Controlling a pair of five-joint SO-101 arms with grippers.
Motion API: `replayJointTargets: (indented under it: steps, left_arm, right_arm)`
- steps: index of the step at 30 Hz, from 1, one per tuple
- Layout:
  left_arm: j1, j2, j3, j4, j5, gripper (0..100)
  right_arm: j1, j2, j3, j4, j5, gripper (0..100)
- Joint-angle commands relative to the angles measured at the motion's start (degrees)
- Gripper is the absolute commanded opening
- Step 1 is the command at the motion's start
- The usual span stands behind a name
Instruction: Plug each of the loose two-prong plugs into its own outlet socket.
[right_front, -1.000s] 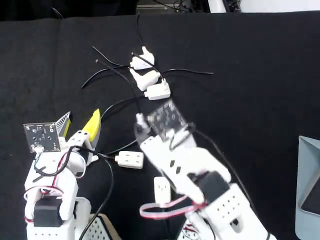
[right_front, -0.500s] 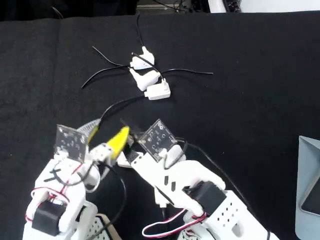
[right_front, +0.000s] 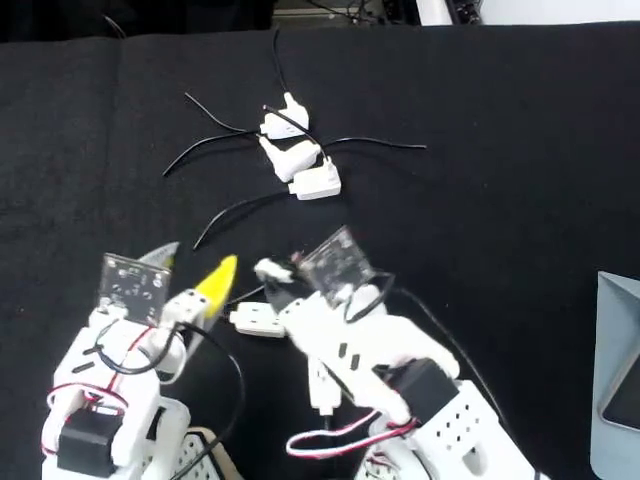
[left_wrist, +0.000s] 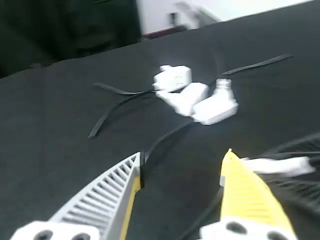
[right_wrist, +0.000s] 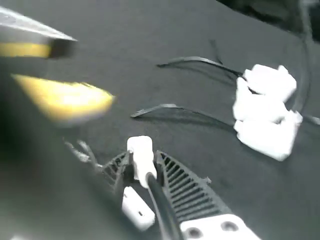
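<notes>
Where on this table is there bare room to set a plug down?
The cloth is bare from the plug cluster rightward to the grey bin, and far left of the cluster. Crowded near the front, around the socket.

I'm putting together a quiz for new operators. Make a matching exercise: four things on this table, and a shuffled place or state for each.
1 left gripper
2 right gripper
3 cluster of white plastic plugs with black cords
4 white rectangular outlet block

A shut on a white two-prong plug
B far side of the black cloth
C fingers open, empty
D on the cloth between both arms

Pairs: 1-C, 2-A, 3-B, 4-D
</notes>
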Motion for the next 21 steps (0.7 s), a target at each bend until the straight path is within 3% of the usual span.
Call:
replayJointTargets:
  steps: [1, 8, 16, 21]
  left_arm:
    - [-4.0, 0.4, 2.2, 0.3, -4.7, 26]
    - [-3.9, 5.5, 5.5, 3.4, -13.3, 26]
    - [-3.7, 27.8, -3.6, 3.8, -19.5, 33]
    - [1.5, 38.7, -7.3, 3.3, -27.8, 33]
  right_arm:
    - [5.1, -0.8, -0.4, 2.5, -3.9, 1.1]
    - [10.4, -0.7, -0.4, 3.3, -6.1, 1.2]
    - [14.6, -0.7, -0.2, 3.3, -6.3, 1.2]
    - [16.4, -0.7, 1.3, 2.9, -6.3, 1.2]
